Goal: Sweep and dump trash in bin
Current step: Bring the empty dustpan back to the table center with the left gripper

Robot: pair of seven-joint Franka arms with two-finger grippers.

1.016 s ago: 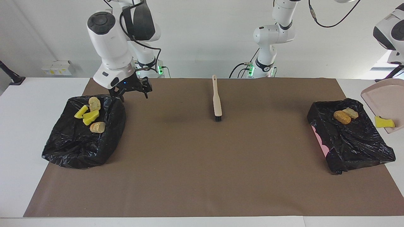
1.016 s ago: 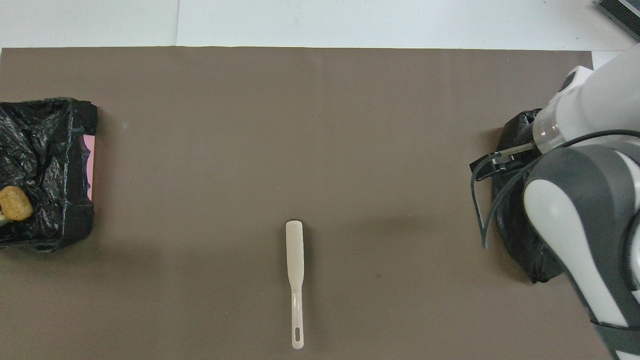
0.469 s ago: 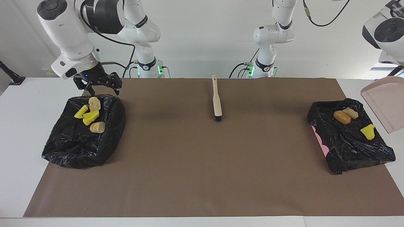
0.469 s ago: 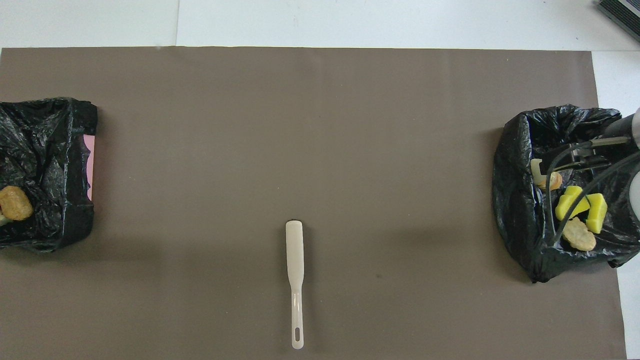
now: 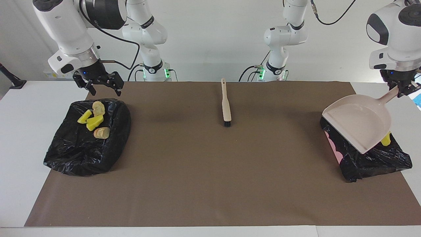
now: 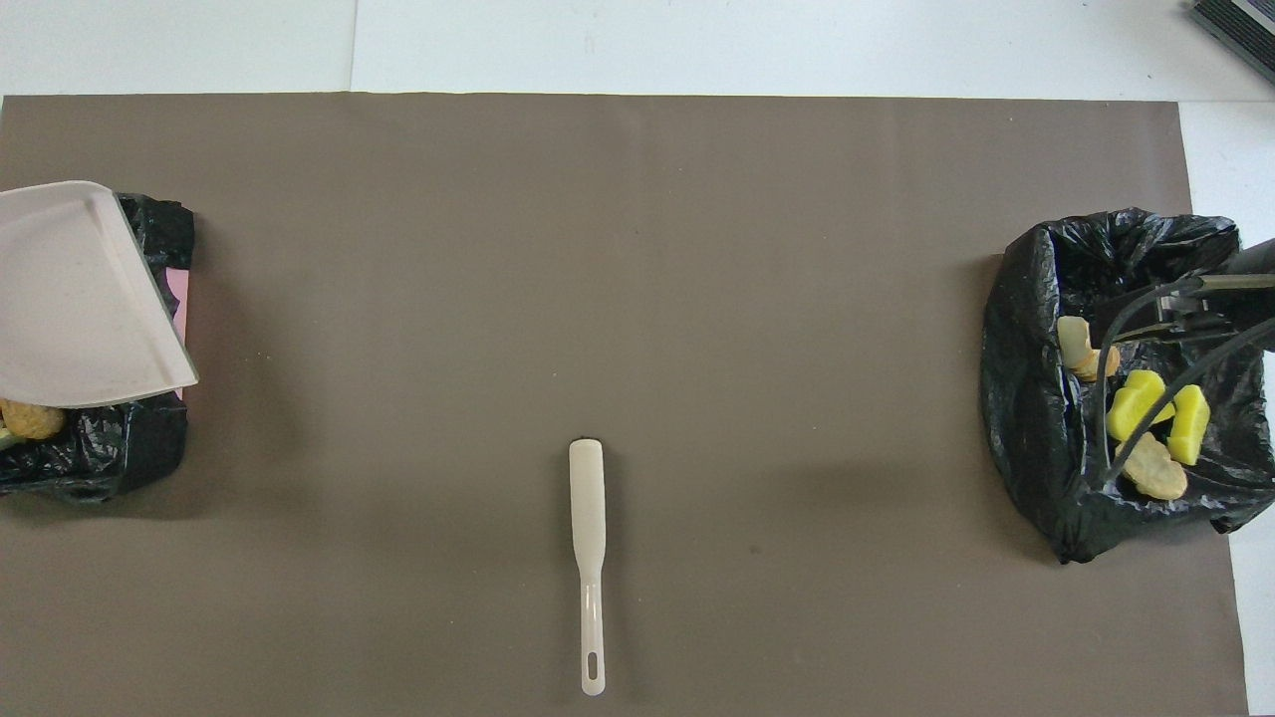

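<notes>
My left gripper (image 5: 402, 89) is shut on the handle of the beige dustpan (image 5: 358, 123), which hangs tilted and empty over the black-bagged bin (image 5: 378, 161) at the left arm's end. A yellow trash piece (image 5: 385, 140) shows past the pan's edge. In the overhead view the dustpan (image 6: 80, 299) covers most of that bin (image 6: 139, 458), and an orange-brown nugget (image 6: 30, 418) peeks out. My right gripper (image 5: 103, 89) hangs open and empty over the other bin (image 5: 82, 154). That bin holds two yellow pieces (image 5: 92, 121) and beige chunks (image 5: 101, 132).
The beige brush (image 5: 226, 105) lies on the brown mat (image 5: 210, 171) midway between the bins, handle toward the robots, and also shows in the overhead view (image 6: 588, 518). White table borders the mat at both ends.
The left arm swung the dustpan in from the table's end over its bin; the yellow piece dropped from the pan into the bag. The right gripper rose and moved toward its table end.
</notes>
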